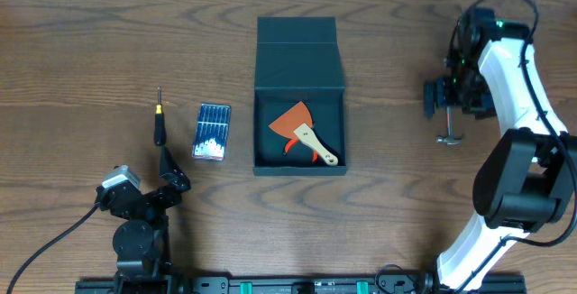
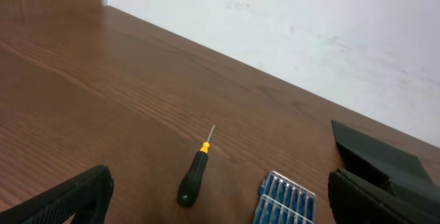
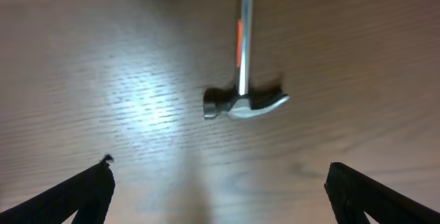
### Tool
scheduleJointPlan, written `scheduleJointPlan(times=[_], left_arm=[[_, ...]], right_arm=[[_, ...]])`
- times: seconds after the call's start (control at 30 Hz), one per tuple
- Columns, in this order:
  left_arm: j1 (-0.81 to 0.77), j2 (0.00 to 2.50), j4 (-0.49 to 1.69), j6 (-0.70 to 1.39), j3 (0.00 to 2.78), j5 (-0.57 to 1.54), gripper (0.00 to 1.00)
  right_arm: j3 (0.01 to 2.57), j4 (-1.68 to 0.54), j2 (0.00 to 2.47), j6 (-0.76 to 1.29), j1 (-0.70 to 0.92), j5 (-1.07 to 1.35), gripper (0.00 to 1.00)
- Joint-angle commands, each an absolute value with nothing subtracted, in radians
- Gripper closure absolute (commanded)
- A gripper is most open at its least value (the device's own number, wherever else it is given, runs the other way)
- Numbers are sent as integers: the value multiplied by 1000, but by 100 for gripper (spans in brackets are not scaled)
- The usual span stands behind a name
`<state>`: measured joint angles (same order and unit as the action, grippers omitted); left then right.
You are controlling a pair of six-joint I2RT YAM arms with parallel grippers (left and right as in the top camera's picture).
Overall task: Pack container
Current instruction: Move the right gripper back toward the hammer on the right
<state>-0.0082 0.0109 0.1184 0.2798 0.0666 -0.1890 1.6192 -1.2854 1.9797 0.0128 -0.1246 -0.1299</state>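
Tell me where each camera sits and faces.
Overhead: above the table, straight down on the container; both arms show.
Left wrist: low on the left gripper, facing the wall past screwdriver and bit case; own fingers frame it.
Right wrist: on the right gripper, looking down at the hammer; own fingers show.
Shared: overhead sees those three tools too.

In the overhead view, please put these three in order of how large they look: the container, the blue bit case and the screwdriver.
1. container: by far the largest.
2. blue bit case: covers more area than the screwdriver.
3. screwdriver: about as long as the case, but much thinner.
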Motion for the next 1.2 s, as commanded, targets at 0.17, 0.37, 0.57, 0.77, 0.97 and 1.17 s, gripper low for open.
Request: scheduleJointPlan(times=[0.17, 0.37, 0.57, 0.77, 0.97, 1.17], left_arm=[[-7, 4, 125, 262, 36, -192, 1], [-7, 4, 125, 262, 36, -192, 2], [-7, 4, 125, 262, 37, -192, 1], [-7, 4, 125, 262, 37, -192, 1], [-7, 4, 125, 262, 37, -192, 2], [-7, 4, 125, 262, 36, -192, 2]], right_arm=[[1443, -1176, 1979, -69, -241, -12, 1], [1335, -1048, 1979, -70, -268, -10, 1], [1295, -953, 1979, -125, -261, -10, 1], [1294, -896, 1979, -193, -261, -22, 1], [1275, -853, 1979, -207, -260, -21, 1], [1194, -781, 1979, -206, -260, -17, 1]])
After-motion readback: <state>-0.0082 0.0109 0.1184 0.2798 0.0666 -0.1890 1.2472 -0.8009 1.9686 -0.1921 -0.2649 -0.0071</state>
